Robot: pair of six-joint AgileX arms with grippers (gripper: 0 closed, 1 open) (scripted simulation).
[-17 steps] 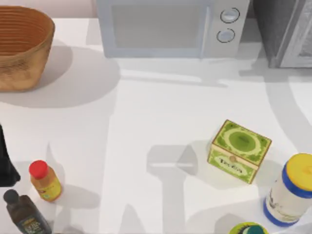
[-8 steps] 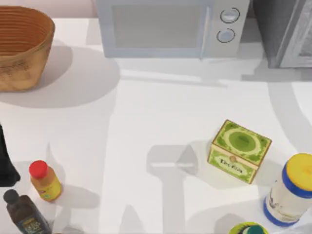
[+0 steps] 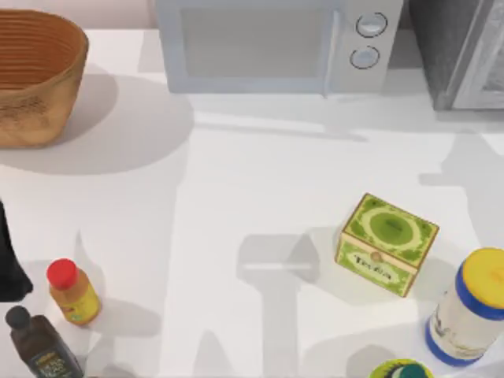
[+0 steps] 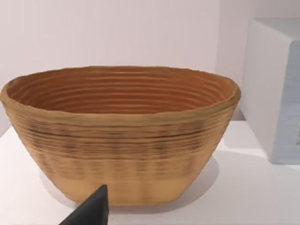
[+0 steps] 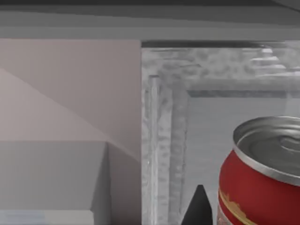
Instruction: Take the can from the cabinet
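Although a dark tip of the right gripper (image 5: 199,208) shows in the right wrist view just beside the can (image 5: 262,176), I cannot tell whether its jaws stand wide, narrow or closed on anything. The can is red with a silver rimmed top, stands upright, and has the cabinet's mottled grey framed panel (image 5: 164,140) right behind it and a plain grey band across above; a pale wall and a white box edge lie off to the panel's other side. A dark tip of the left gripper (image 4: 91,211) rises in the left wrist view in front of the woven basket (image 4: 119,140), apart from it, and the state of those jaws cannot be told either. From above, the left arm (image 3: 9,260) sits parked at the counter's left edge, near the front. The cabinet (image 3: 457,51) stands at the counter's far right corner, dark grey with a paler framed door facing the front. Just beside it along the far edge is the white microwave (image 3: 276,43) with two round knobs, and the basket fills the far left corner. A green tea box (image 3: 386,244) lies right of the counter's (image 3: 236,197) middle. Near the front right corner stand a yellow-lidded jar (image 3: 468,307) and, at the front edge, a green-topped item (image 3: 400,368). Near the front left corner stand a red-capped orange bottle (image 3: 72,293) and a dark bottle (image 3: 39,342), close together but apart.
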